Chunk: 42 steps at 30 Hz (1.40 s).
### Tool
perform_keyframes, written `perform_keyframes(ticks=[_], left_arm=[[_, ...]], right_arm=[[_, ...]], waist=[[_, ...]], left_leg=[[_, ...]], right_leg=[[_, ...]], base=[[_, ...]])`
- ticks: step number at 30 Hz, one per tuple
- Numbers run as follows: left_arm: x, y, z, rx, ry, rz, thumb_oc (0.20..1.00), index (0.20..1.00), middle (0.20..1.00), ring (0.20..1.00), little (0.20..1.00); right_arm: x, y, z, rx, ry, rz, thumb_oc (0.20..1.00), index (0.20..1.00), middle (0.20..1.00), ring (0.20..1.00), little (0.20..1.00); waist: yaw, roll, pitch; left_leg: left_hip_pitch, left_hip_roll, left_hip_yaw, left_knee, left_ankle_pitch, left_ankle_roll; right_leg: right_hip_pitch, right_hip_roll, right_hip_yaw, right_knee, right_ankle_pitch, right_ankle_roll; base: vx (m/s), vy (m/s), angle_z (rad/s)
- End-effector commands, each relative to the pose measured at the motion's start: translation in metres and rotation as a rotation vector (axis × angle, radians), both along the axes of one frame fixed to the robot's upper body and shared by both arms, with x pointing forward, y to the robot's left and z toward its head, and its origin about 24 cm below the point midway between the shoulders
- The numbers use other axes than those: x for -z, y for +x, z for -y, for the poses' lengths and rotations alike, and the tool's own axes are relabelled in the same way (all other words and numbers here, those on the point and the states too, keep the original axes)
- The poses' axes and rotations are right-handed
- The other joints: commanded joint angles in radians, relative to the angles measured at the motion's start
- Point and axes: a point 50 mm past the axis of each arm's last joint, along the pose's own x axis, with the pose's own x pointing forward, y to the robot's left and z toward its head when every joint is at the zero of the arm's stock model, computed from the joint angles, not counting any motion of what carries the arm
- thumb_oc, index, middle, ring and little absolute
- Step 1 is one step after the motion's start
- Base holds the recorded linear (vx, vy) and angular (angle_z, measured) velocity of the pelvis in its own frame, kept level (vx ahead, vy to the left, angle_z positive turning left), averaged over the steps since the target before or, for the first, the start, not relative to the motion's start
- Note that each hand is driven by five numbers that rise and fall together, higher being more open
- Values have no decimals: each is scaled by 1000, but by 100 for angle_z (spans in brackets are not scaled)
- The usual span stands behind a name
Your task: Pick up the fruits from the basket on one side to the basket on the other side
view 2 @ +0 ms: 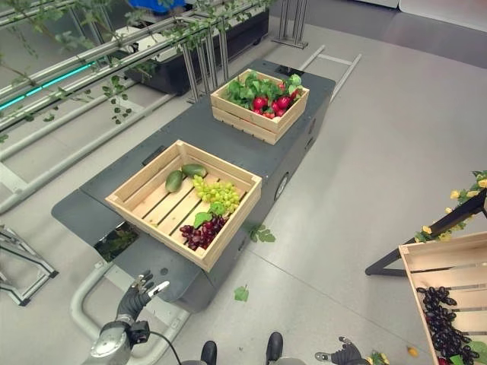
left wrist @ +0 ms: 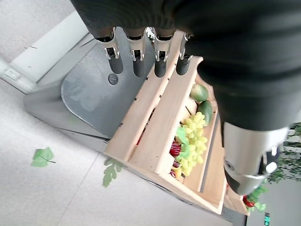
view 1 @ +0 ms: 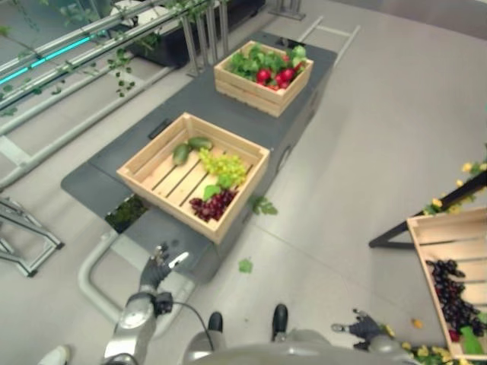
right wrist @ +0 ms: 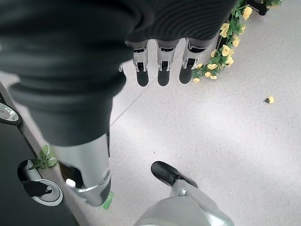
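On a grey cart (view 1: 114,163) stands a wooden crate (view 1: 148,144) holding two green avocados (view 1: 181,153), green grapes (view 1: 224,166) and purple grapes (view 1: 213,204). My left hand (view 1: 156,270) hangs open and empty near the cart's front corner, short of the crate. Its straight fingers (left wrist: 137,56) point toward the crate (left wrist: 155,136) in the left wrist view. A second wooden crate (view 1: 445,228) with dark grapes (view 1: 450,293) sits at the far right. Low beside that crate, my right hand (view 1: 361,328) is open with nothing in it, its fingers (right wrist: 162,70) over bare floor.
A further crate (view 1: 251,91) with red fruit and leafy greens stands at the cart's far end. Loose leaves (view 1: 245,265) lie on the floor by the cart. Metal rails with vines run along the left. A black stand leg (view 1: 426,217) and yellow flowers (right wrist: 225,47) are near the right crate.
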Motion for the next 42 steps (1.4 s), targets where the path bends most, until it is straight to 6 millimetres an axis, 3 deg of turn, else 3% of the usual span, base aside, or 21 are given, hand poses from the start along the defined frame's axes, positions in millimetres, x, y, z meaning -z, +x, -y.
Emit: perform_keyframes(ticks=[1,9,16,30,42], left_arm=[[-34,15,-10,-10,0,180,1000,1000,1000,1000,1000],[-68,21,-16,5,27,321,1000,1000,1000,1000,1000],[-82,30,-21,3,48,377,1000,1000,1000,1000,1000],[-141,59,-36,60,288,552,1000,1000,1000,1000,1000],[-180,92,-40,184,507,581,1000,1000,1000,1000,1000]], right_arm=[[-4,20,-3,5,10,44,1000,1000,1000,1000,1000],[-4,25,-5,7,11,41,1000,1000,1000,1000,1000],[-4,26,-7,-8,11,31,1000,1000,1000,1000,1000],[-4,32,-12,-42,25,26,1000,1000,1000,1000,1000],[-6,37,-11,-56,27,20,1000,1000,1000,1000,1000]], waist=[[10,-25,-8],[16,-25,4],[16,-26,0],[11,-20,0],[-2,-7,18]], left_leg=[[-65,-41,5,1,18,29],[-74,-38,8,1,21,28],[-84,-38,8,1,24,27],[-97,-40,9,1,26,25],[-126,-47,14,1,39,26]], right_leg=[[-3,-42,8,13,-12,103],[-14,-39,7,11,-5,103],[-23,-36,6,10,-2,102],[-37,-35,13,8,2,101],[-68,-38,16,10,16,104]], base=[[0,0,0],[0,0,0],[0,0,0],[0,0,0],[-3,1,0]])
